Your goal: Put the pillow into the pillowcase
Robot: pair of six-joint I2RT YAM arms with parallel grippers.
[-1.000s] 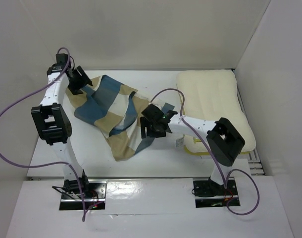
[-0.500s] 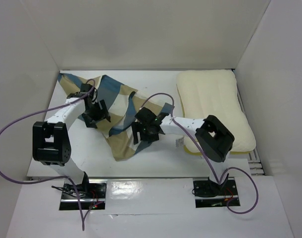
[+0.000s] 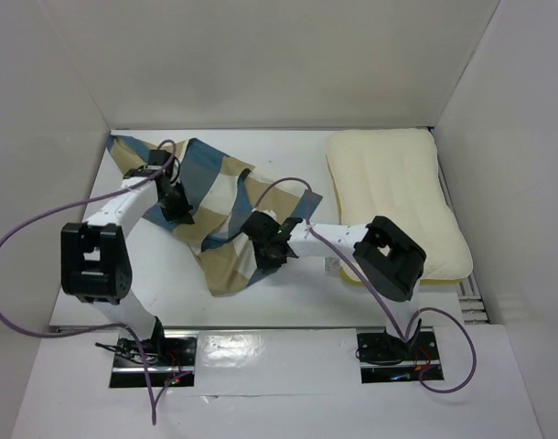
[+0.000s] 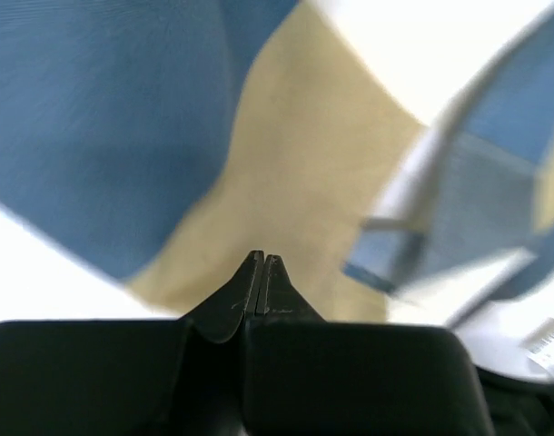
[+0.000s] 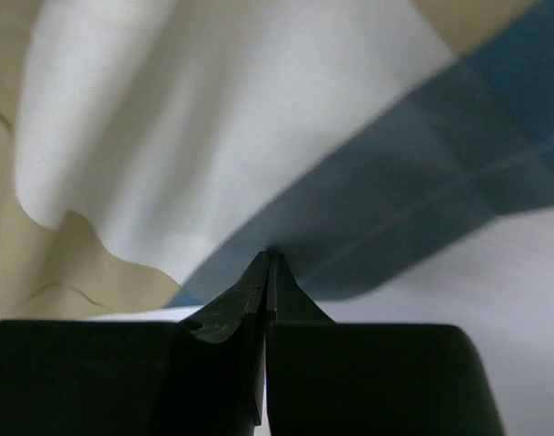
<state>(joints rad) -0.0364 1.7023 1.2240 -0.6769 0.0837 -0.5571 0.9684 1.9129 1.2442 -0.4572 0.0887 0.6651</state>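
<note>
The pillowcase [image 3: 219,197], checked in blue, tan and cream, lies crumpled left of the table's middle. The cream pillow [image 3: 398,192] with a yellow edge lies flat at the right, and the right arm reaches across its near left corner. My left gripper [image 3: 181,212] is above the pillowcase's left edge. In the left wrist view it [image 4: 262,259] is shut, its tips over a tan patch of the pillowcase [image 4: 286,154], with no cloth seen between them. My right gripper [image 3: 265,254] is at the pillowcase's right edge. There it [image 5: 270,254] is shut, its tips over a blue patch of the pillowcase [image 5: 422,173].
The white table [image 3: 169,274] is closed in by white walls at the back and on both sides. A small white tag [image 3: 332,263] shows by the pillow's near left corner. Purple cables loop from both arms over the table.
Both grippers stood open over the pillowcase and have snapped shut. The left one came down from the far left corner to above the cloth's left edge. The right one moved a little left and nearer.
</note>
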